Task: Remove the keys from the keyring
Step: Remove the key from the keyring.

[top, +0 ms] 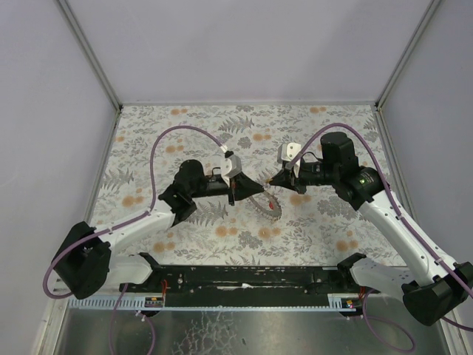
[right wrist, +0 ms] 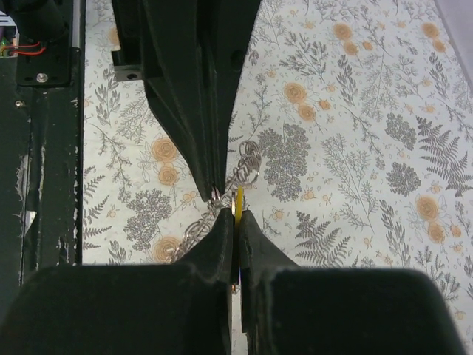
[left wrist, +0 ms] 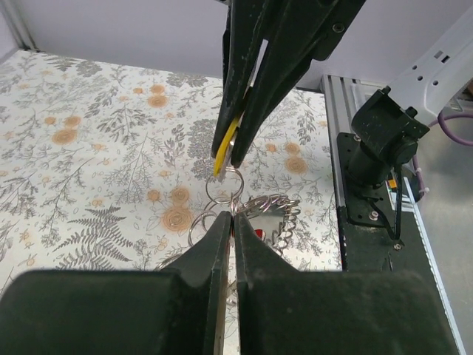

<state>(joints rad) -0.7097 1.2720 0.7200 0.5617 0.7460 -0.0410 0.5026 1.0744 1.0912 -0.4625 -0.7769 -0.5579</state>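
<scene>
You're clamping the left end effector (left wrist: 230, 219) on the keyring (left wrist: 288, 211) as anchor, the right end effector (right wrist: 236, 218) pinching the yellow key (right wrist: 239, 198) to pull.

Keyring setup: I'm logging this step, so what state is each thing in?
keyring, edge pinched in the left jaws
yellow key, clamped in the right jaws, on a small ring
red key, on the keyring, ungripped
left gripper, shut on the keyring
right gripper, shut on the yellow key
</scene>
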